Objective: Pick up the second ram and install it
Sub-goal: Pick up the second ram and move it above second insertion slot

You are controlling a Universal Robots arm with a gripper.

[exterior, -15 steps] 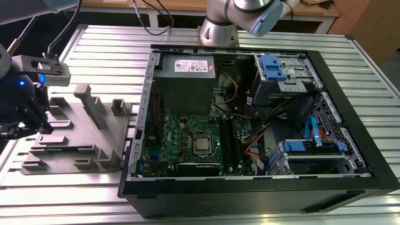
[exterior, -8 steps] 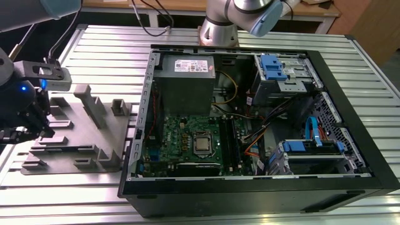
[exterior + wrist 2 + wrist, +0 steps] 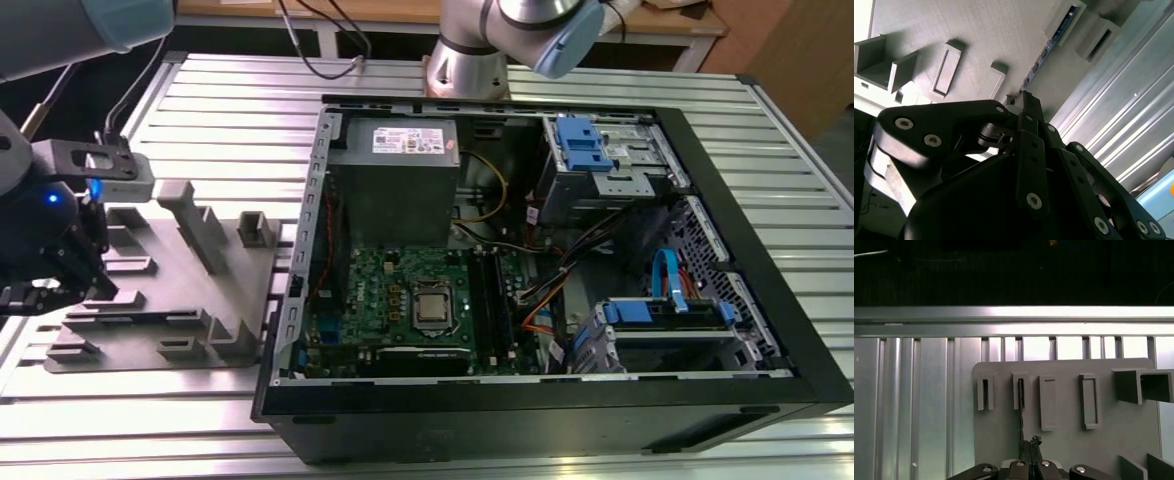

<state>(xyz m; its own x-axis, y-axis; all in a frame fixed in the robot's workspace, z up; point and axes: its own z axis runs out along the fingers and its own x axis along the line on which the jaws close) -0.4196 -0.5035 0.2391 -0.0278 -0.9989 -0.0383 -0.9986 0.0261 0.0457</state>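
The second ram (image 3: 1022, 415) is a thin dark stick standing on edge on the grey fixture block (image 3: 1069, 440), its far end in a raised holder (image 3: 1020, 390). In the second wrist view the second ram (image 3: 1046, 50) runs from that holder to my fingertips. My gripper (image 3: 1029, 444) (image 3: 1026, 100) is shut on the stick's near end. In the exterior view my gripper (image 3: 60, 290) hangs over the fixture block (image 3: 174, 300) at the exterior view's left. The motherboard (image 3: 400, 300) lies inside the open computer case (image 3: 747, 300), with its long memory slots (image 3: 487, 300) beside the processor socket.
The fixture block carries several other raised holders (image 3: 200, 225). The case's left wall (image 3: 300, 260) stands between the fixture and the motherboard. Cables (image 3: 561, 270), a power supply (image 3: 394, 180) and blue drive bays (image 3: 667, 310) crowd the case. A ribbed metal table (image 3: 200, 110) lies underneath.
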